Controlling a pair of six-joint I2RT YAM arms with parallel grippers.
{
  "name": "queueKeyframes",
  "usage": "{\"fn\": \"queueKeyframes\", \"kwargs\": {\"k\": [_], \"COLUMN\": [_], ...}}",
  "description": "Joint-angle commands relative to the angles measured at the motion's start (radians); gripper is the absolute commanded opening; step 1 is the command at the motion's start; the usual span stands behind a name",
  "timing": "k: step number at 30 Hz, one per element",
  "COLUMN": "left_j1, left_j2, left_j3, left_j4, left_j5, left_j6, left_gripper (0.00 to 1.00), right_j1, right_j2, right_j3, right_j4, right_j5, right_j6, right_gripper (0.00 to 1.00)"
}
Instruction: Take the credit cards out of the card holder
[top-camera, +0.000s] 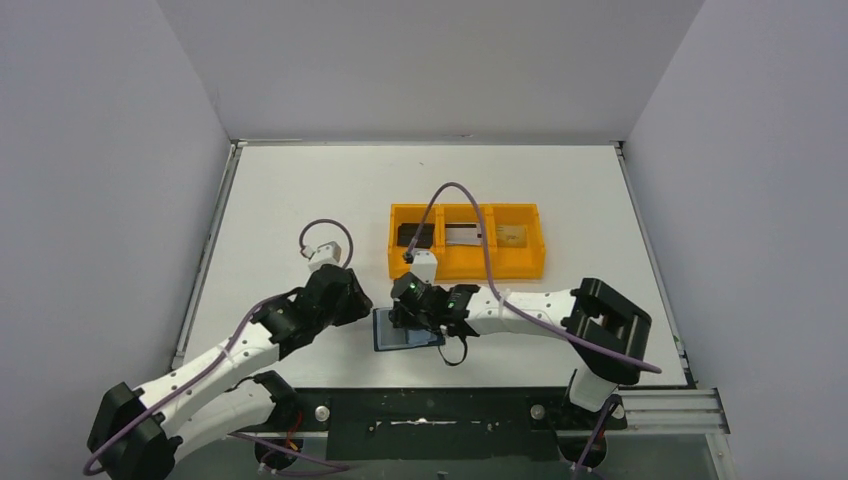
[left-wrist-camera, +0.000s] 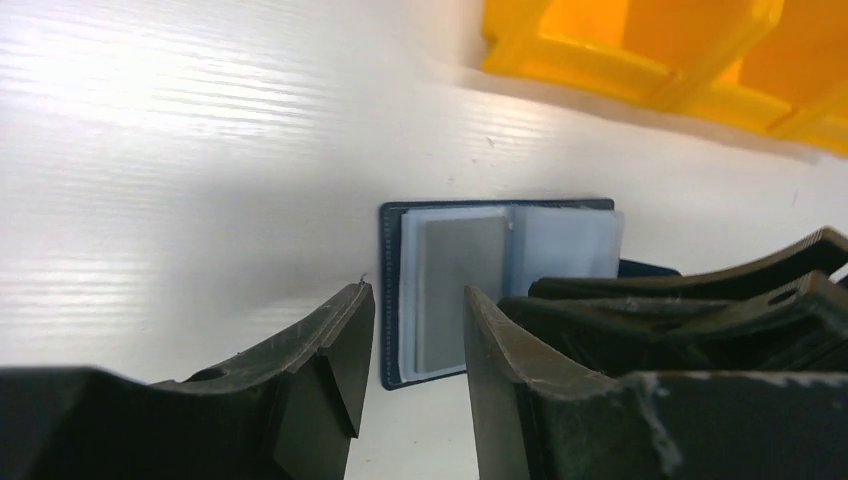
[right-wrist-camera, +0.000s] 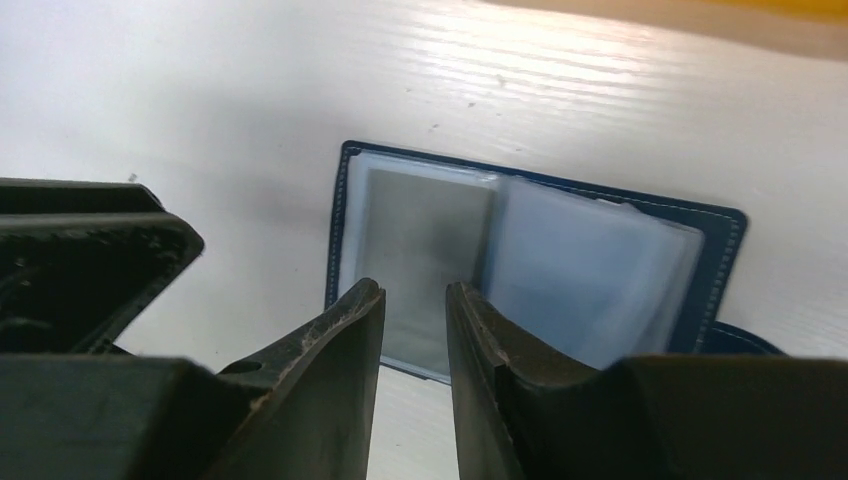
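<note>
Navy-blue leather-look card holder (top-camera: 392, 335) lay open and flat on the white table (top-camera: 300, 200), just on the near side of the orange tray (top-camera: 465, 272) and between the two arms. Its pale blue-grey plastic pockets faced up. A grey card (right-wrist-camera: 425, 250) sat in the left-hand pocket; the right-hand pockets looked cloudy, and their contents could not be made out.

The left tool (left-wrist-camera: 415, 300) was at the holder's left edge, its fingers apart with a clear gap and nothing between them. The right tool (right-wrist-camera: 415, 295) hung over the holder, its fingers close but parted by a narrow slit, gripping nothing.

In the tray, each of the three compartments held one card: a black card (top-camera: 413, 236), a silver card (top-camera: 462, 238) and a tan card (top-camera: 512, 236).
</note>
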Motion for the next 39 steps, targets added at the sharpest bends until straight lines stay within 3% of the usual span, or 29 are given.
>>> {"fn": "queueKeyframes", "kwargs": {"k": [1,6,12,18,33,39], "left_j1": [0.015,0.024,0.028,0.030,0.030,0.031], "left_j2": [-0.146,-0.288,-0.334,-0.336,-0.319,-0.312], "left_j3": [-0.020,-0.039,-0.025,-0.026,-0.038,-0.041], "left_j4": [-0.121,-0.168,-0.215,-0.209,-0.169,-0.153], "left_j5": [-0.204,-0.265,-0.296,-0.286,-0.245,-0.230], "left_j6": [-0.117,-0.156,-0.159,-0.156,-0.133,-0.124], "left_gripper": [0.38,0.39,0.40,0.40,0.40,0.40], "right_j1": [0.070,0.113,0.143,0.161,0.120,0.110], "right_j2": [0.064,0.167,0.301,0.388,0.218,0.158], "right_j3": [0.151,0.278,0.416,0.452,0.281,0.275], "right_j4": [-0.113,-0.250,-0.404,-0.460,-0.204,-0.177], "right_j5": [0.142,0.201,0.260,0.272,0.173,0.159], "right_j6": [-0.014,-0.038,-0.036,-0.015,-0.029,-0.032], "right_gripper": [0.32,0.36,0.40,0.32,0.01,0.00]}}
